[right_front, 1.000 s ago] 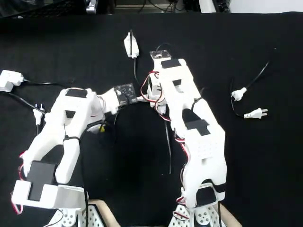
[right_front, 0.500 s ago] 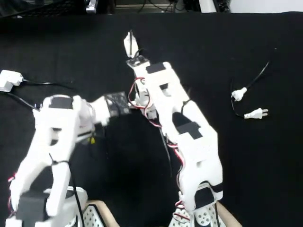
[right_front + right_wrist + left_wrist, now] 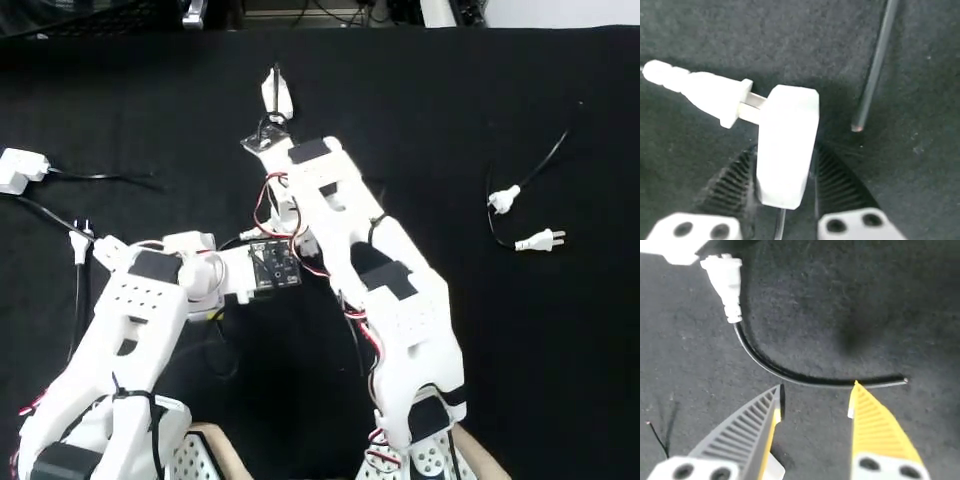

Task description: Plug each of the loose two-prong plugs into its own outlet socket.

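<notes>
Right tool (image 3: pixel 785 154) pinches the socket (image 3: pixel 790 125), one plug (image 3: pixel 700 90) partway in. Left tool (image 3: pixel 816 386) is spread over a cable (image 3: pixel 790 375). A second plug (image 3: pixel 505 198) lies loose, well away from that socket.

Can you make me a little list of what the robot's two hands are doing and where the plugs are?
table: black cloth
left gripper: open, above a black cable
cable plug: white, on that cable's other end
right gripper: shut on a white socket
pushed-in plug: partly in the socket, prongs showing
loose plugs, right side of table: farther plug, nearer plug
loose plug, left side: small plug
</notes>
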`<control>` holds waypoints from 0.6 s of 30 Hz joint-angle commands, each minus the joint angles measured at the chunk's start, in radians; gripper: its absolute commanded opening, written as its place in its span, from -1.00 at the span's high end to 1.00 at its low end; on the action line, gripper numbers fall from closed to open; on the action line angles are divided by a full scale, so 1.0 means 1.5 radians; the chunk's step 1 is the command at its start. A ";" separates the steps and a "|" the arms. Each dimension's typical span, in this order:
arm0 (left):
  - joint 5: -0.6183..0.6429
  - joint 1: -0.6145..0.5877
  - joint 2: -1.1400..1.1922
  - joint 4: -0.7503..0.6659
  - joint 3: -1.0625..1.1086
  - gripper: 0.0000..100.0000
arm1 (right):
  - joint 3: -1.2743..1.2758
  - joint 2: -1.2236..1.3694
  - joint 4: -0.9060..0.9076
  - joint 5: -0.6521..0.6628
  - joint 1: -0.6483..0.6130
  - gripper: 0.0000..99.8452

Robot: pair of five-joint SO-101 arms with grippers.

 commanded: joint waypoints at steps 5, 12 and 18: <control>-0.007 -0.008 -0.017 -0.090 0.048 0.56 | -0.003 -0.004 -0.011 0.012 -0.042 0.97; -0.007 -0.006 -0.024 -0.153 0.116 0.56 | 0.002 -0.006 -0.005 0.050 -0.063 0.97; 0.004 0.013 -0.024 -0.228 0.145 0.56 | 0.001 -0.008 0.031 0.087 -0.057 0.97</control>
